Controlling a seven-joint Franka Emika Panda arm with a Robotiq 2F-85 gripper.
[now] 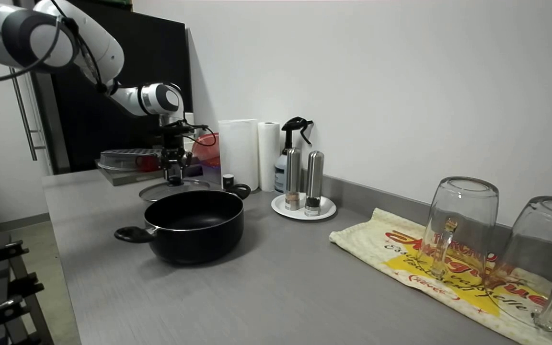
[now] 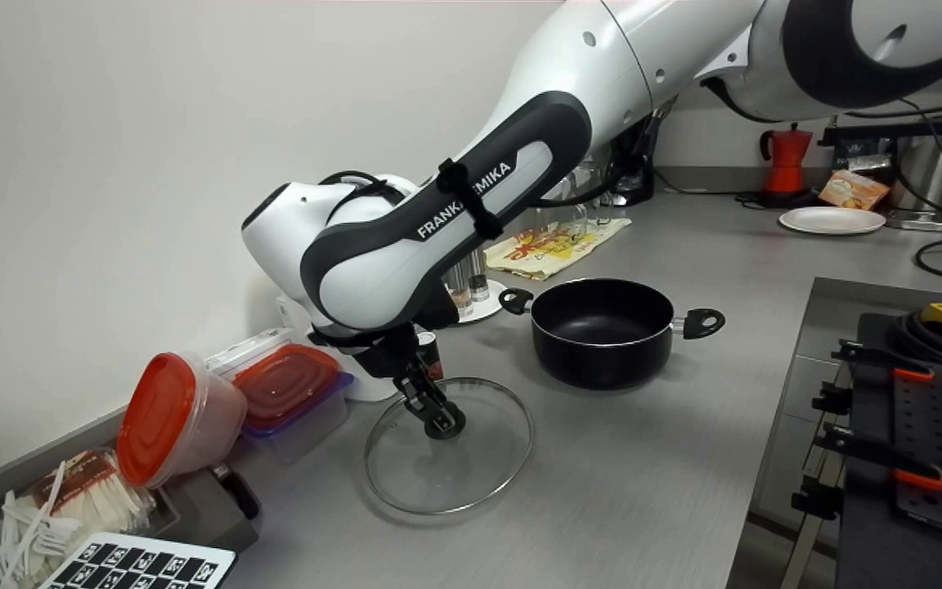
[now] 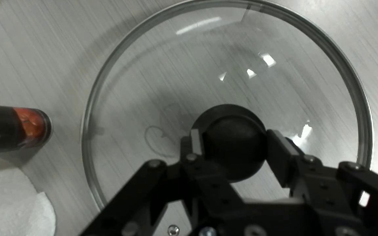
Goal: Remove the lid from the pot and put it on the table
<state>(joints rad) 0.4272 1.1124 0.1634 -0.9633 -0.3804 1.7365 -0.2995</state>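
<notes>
The black pot (image 1: 199, 242) stands uncovered on the grey table (image 1: 295, 297); it also shows in an exterior view (image 2: 602, 356). The lid (image 2: 471, 470) is clear glass with a metal rim and a black knob. It lies flat beside the pot, at or just above the table; I cannot tell whether it touches. In the wrist view the lid (image 3: 182, 82) fills the middle. My gripper (image 3: 233, 134) has its fingers against both sides of the knob, shut on it. The gripper (image 1: 174, 177) points down in both exterior views.
A small dark can (image 3: 31, 127) stands close to the lid's edge. Paper towel rolls (image 1: 238, 153), a spray bottle (image 1: 281, 170) and a white plate (image 1: 281, 211) with two grinders line the wall. Plastic containers (image 2: 181, 417) stand behind the lid. Glasses (image 1: 463, 215) stand upturned on a cloth.
</notes>
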